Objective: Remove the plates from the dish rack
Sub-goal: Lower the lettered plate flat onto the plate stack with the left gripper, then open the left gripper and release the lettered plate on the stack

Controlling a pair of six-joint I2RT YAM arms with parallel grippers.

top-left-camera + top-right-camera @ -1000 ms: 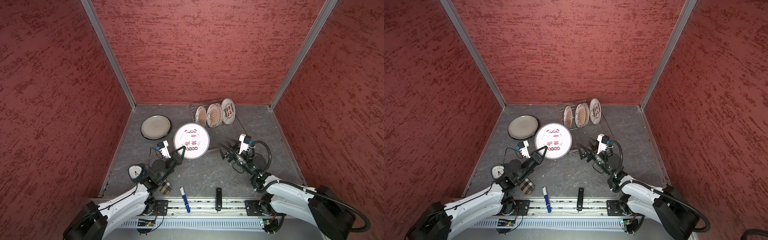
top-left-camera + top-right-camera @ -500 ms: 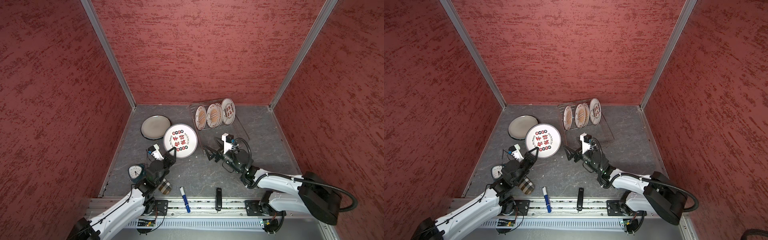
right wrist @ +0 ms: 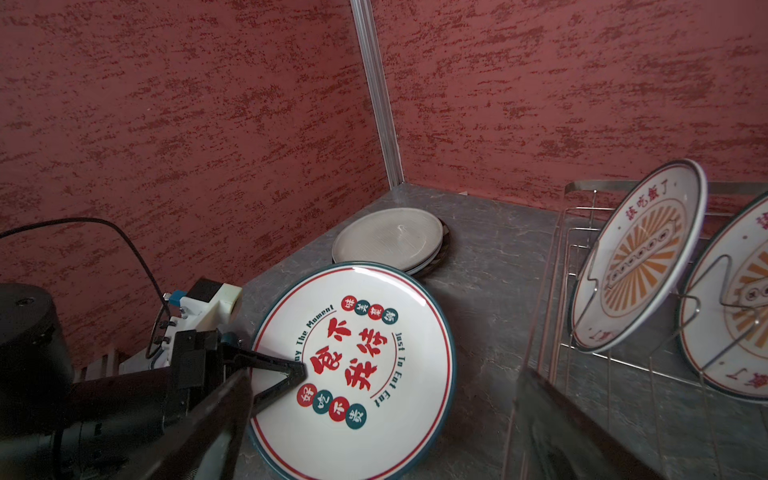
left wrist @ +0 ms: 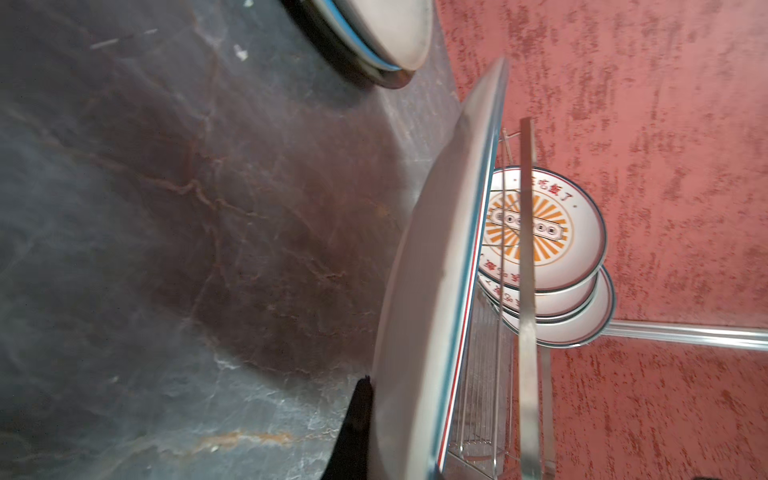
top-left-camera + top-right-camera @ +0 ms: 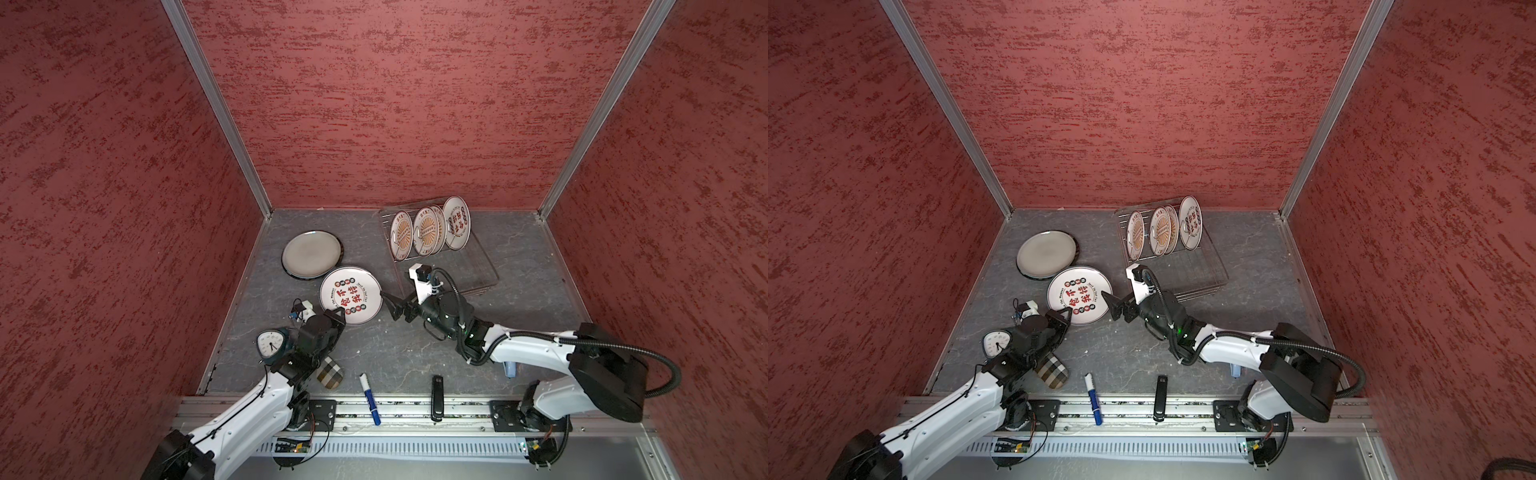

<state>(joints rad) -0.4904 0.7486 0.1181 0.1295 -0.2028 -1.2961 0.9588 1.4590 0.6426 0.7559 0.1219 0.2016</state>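
Plates (image 5: pixel 428 230): four are seen standing on edge btw the prongs of the dish rack (image 5: pixel 478 266), at the table's (image 5: pixel 415 353) back edge, right of ctr. A fifth, the lettered plate (image 5: pixel 350 301), is gripped at its near rim by the L gripper (image 5: pixel 337 319), jaws closed on it. It is held tilted just in front of the grey plate (image 5: pixel 311 253), which lies flat nr the back-left corner; contact w/ the table can't be told. The R gripper (image 5: pixel 390 307) is held wide open and empty, just beside the lettered plate's right rim. Rack plates lie behind it toward the back edge, rims up, faces turned front-left, so the R arm is judged nearer for the next pick. Read on the held plate: "The Moment", "Just To Eat Eat", plus large red Chinese characters.
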